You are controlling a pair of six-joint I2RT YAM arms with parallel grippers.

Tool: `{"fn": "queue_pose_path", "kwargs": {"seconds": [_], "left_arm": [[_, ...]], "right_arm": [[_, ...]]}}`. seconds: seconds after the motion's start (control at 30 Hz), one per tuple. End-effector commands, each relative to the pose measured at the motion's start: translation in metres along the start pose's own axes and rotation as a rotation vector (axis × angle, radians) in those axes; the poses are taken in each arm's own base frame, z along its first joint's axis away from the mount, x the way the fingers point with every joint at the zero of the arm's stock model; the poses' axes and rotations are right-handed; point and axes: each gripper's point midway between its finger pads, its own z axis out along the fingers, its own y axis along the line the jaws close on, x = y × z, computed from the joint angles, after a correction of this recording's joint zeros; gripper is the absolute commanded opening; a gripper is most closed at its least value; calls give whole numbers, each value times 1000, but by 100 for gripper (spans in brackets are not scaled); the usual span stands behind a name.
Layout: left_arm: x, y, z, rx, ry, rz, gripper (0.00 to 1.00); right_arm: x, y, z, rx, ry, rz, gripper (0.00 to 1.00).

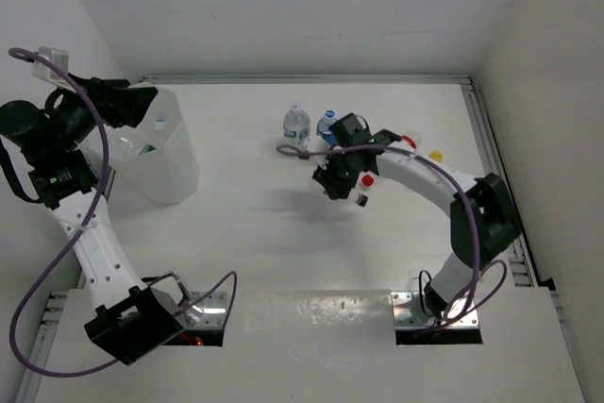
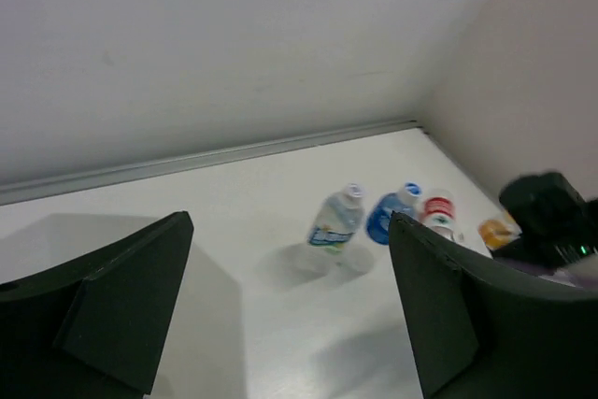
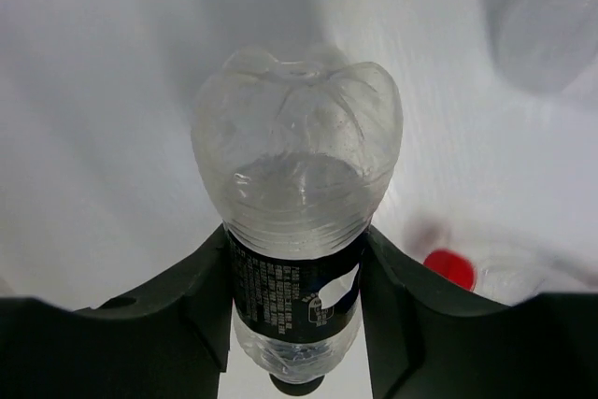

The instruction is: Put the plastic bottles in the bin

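Above the bin, top view: the left gripper hangs over the open mouth of the bin, a fitting spot for a drop. A pale shape inside may be a bottle, but it is too faint to call.
Right of the bin, top view: the right gripper is low among the bottles on the table, well apart from the bin.
Standing bottles, top view: the green-labelled bottle and the blue-labelled bottle stand upright just beyond the right gripper. The yellow-capped bottle lies farthest from the bin.
Left jaws, left wrist view: the fingers are spread wide with nothing between them. The camera looks away from the bin toward the bottles.
Right jaws, right wrist view: they are pressed against the label of the black-labelled bottle, which sits squarely between the fingers with its base pointing away from the wrist.
Why there: the labelled band is the straight, firm part, so it is probably the least likely to slip.
Neighbour, right wrist view: a red cap lies just beside the held bottle, on the side away from the bin.
Next need: carry the bottle across to the bin.
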Motion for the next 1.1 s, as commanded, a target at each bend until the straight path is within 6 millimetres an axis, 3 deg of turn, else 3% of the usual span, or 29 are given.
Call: {"fn": "queue_pose_path", "kwargs": {"seconds": [0.0,0.03,0.07,0.1,0.13,0.17,0.2,0.23,0.3,0.4,0.5,0.6,0.9,0.97,1.07], "left_arm": [[-14,-72,-8,253,-18,16,92],[-7,-91,-8,307,-8,11,92],[-3,-102,-9,340,-4,10,92],[0,-112,-10,370,0,8,92],[8,-127,-8,423,11,-11,92],[9,-137,-9,446,11,-17,92],[12,-145,-10,465,19,-36,93],[13,-157,-7,500,16,-48,93],[17,-167,-6,530,27,-98,94],[13,-190,-4,591,13,-147,97],[8,-207,0,632,-8,-197,98],[1,-222,5,682,-27,-237,99],[-6,-228,20,722,-45,-314,99],[-5,-226,23,722,-44,-316,92],[-5,-229,22,731,-38,-326,69]], "right_arm": [[-113,25,-105,-158,-432,93,16],[-142,22,-137,-160,-536,84,16],[-162,32,-160,-209,-631,64,16],[-176,44,-184,-286,-694,152,14],[-192,46,-201,-317,-765,153,12],[-215,41,-229,-299,-864,124,11],[-225,50,-240,-367,-881,186,11],[-242,49,-262,-367,-962,143,10],[-258,54,-286,-414,-1015,176,8],[-278,63,-310,-467,-1088,154,7],[-290,72,-323,-497,-1121,127,7],[-296,86,-321,-532,-1115,105,7],[-306,111,-315,-570,-1095,52,6],[-309,113,-312,-575,-1092,52,6],[-316,116,-314,-568,-1104,35,6]]}}
